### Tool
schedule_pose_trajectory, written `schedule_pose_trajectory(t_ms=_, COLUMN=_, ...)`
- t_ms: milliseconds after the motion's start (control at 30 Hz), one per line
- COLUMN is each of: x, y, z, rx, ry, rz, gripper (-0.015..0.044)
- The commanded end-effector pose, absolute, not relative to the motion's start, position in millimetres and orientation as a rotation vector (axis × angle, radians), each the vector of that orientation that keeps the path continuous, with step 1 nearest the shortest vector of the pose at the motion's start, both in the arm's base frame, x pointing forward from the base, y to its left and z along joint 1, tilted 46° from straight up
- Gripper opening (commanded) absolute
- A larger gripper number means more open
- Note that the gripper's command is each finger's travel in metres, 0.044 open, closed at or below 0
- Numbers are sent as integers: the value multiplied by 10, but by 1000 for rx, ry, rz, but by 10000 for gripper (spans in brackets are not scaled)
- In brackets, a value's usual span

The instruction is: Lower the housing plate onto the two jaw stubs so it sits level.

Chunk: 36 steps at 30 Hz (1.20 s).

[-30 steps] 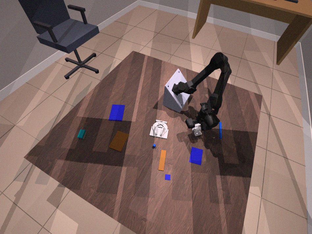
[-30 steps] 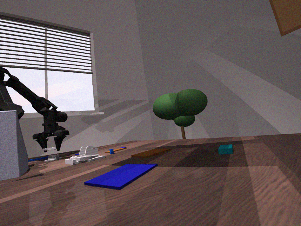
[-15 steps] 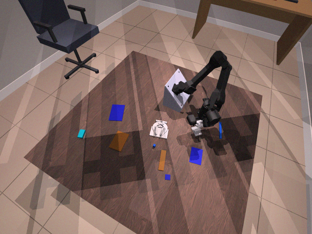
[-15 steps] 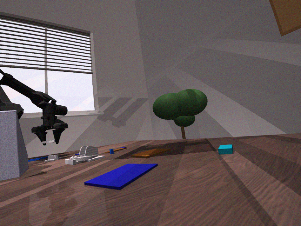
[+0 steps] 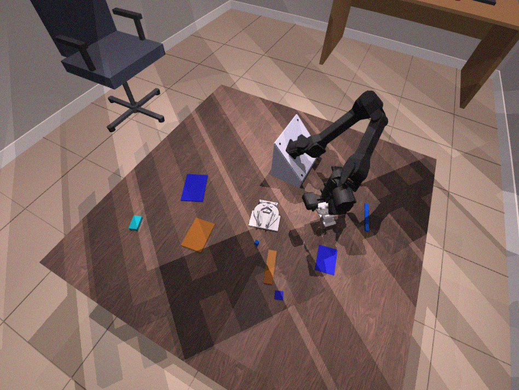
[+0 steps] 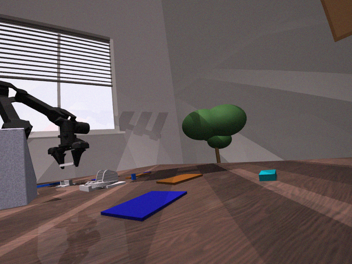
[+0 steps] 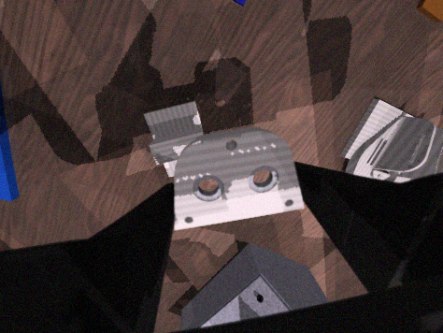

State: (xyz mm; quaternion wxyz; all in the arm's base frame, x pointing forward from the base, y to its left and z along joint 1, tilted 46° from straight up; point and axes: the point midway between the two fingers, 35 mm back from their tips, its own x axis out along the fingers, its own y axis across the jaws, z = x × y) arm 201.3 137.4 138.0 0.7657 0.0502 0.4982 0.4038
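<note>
You have two large blue rectangles [image 5: 194, 187] [image 5: 326, 259] [image 6: 143, 205], two orange slabs [image 5: 197, 235] [image 5: 270, 267] [image 6: 179, 178] [image 7: 432, 9], one small blue square [image 5: 278, 294], one blue bar [image 5: 366, 217] [image 6: 48, 184] [image 7: 7, 164], one blue peg [image 5: 257, 242] [image 6: 133, 176], one teal block [image 5: 134, 222] [image 6: 267, 175], one upper-left chair [image 5: 113, 58].
</note>
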Motion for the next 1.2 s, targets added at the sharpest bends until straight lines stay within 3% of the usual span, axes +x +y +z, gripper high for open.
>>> schedule_pose_trajectory(t_ms=0, x=2088, y=1301, z=1298, rx=119, ry=1101, rz=862, gripper=351)
schedule_pose_trajectory(t_ms=1167, x=2433, y=488, z=562, rx=270, ry=1231, rz=724, gripper=351)
